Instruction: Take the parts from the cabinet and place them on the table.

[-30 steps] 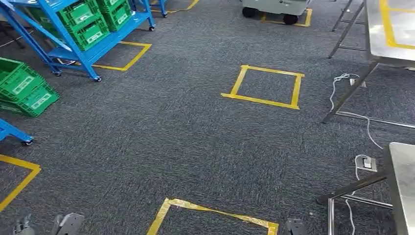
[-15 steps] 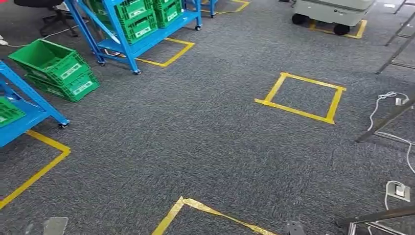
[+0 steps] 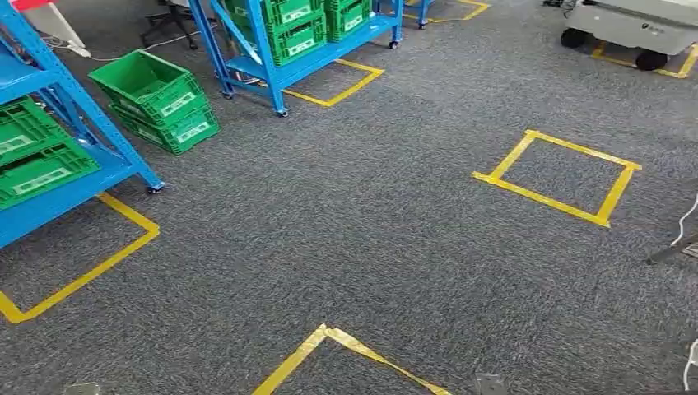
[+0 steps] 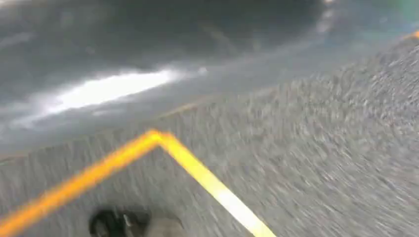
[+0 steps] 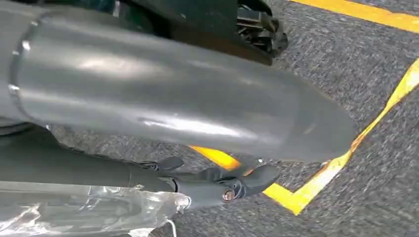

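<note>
Parts can't be picked out for sure. Crinkled clear plastic (image 5: pixel 89 210) lies along the dark fingers (image 5: pixel 217 185) of the right hand (image 5: pixel 188 108), just above the carpet, but can't tell if it's a bagged part or whether the fingers are clamped on it. The thick grey thumb covers most of that hand, so fingers apart vs together is unclear too. Yellow tape (image 5: pixel 321 177) runs on the floor under the hand.

Left hand (image 4: pixel 123 89) is only a grey smear in a badly blurred wrist view, state can't be told. A tape corner (image 4: pixel 197 170) shows on the carpet beneath.

Head view looks down on grey carpet (image 3: pixel 354 230):
- Near blue rack (image 3: pixel 99 140) at far left on castors, w/ green crates (image 3: pixel 33 156) on its shelf. Tape line (image 3: pixel 82 277) marks the floor around its base.
- Two stacked green crates (image 3: pixel 156 99) on the floor just beside that rack, top one open.
- Second blue rack (image 3: pixel 329 53) further back, more green crates (image 3: pixel 292 29) on it, also inside a taped outline.
- Taped square (image 3: pixel 586 150) on open floor to the right, well apart from both racks.
- White wheeled cart (image 3: pixel 638 29) at top right.
- Another tape corner (image 3: pixel 329 332) at bottom centre.
</note>
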